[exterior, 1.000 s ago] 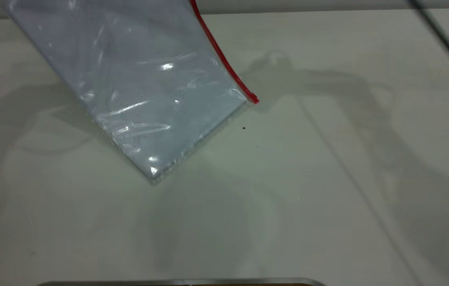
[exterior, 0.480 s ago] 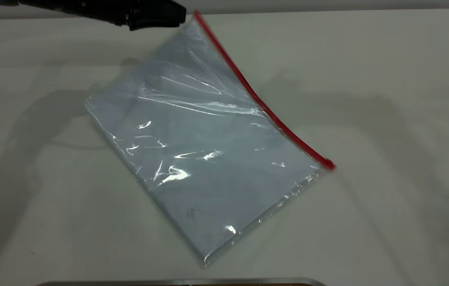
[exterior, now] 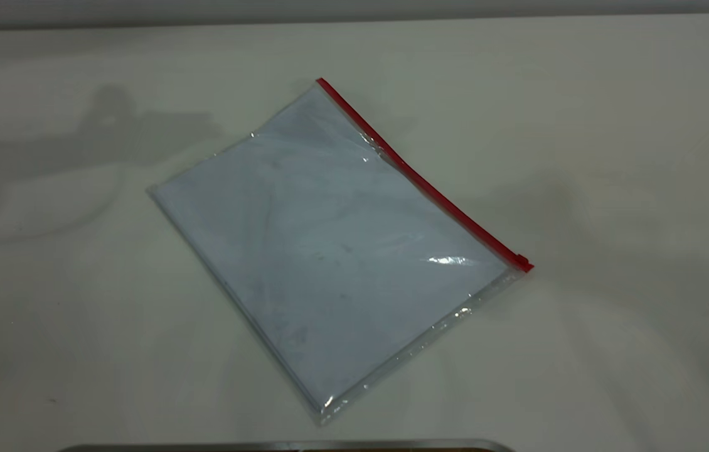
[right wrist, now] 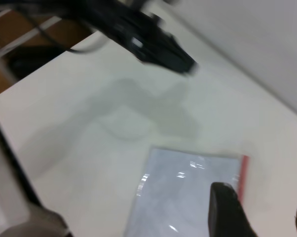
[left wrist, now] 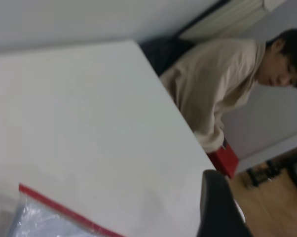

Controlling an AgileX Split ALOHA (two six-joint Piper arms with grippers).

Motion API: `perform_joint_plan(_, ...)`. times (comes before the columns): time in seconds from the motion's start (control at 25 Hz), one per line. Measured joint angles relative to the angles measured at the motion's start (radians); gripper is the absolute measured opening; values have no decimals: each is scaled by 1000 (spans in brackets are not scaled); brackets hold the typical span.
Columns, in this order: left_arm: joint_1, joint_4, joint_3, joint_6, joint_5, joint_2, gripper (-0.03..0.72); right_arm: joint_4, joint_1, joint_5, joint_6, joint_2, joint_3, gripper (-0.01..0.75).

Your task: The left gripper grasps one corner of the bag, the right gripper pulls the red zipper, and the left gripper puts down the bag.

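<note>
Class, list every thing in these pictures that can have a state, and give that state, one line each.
bag: lying flat on the table, held by nothing.
red zipper: slider tab at the strip's near end.
left gripper: raised above the table, clear of the bag.
right gripper: open, above the bag's zipper edge.
person: beside the table's edge.

Looks like a robotics lab or test room to me. There's a big plain white counter (exterior: 612, 125) with bare pale walls behind it, a person in a beige long-sleeved top (left wrist: 212, 94) sitting right at its far edge, light wooden flooring (left wrist: 272, 207), and a black cabled robot arm (right wrist: 138, 34) reaching over the surface.
</note>
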Motion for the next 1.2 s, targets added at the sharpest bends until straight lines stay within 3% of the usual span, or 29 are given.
perform_joint_plan(0.12,31,41,0,-40,11,-134,477,-81,0,0,47,-125,90,381)
perform_joint_plan(0.32,35,185,0,-113,19,-377,478,-171,0,0,92,-342,380,381)
perform_joint_plan(0.76,33,785,44,-578,19,-804,441,-338,0,0,197,-673,1107,381)
perform_joint_plan(1.04,33,971,384,-721,19,-1066,437,-463,0,-91,366,-838,1418,381)
perform_joint_plan(1.2,33,1003,659,-734,19,-1229,437,-552,0,-133,464,-894,1441,381)
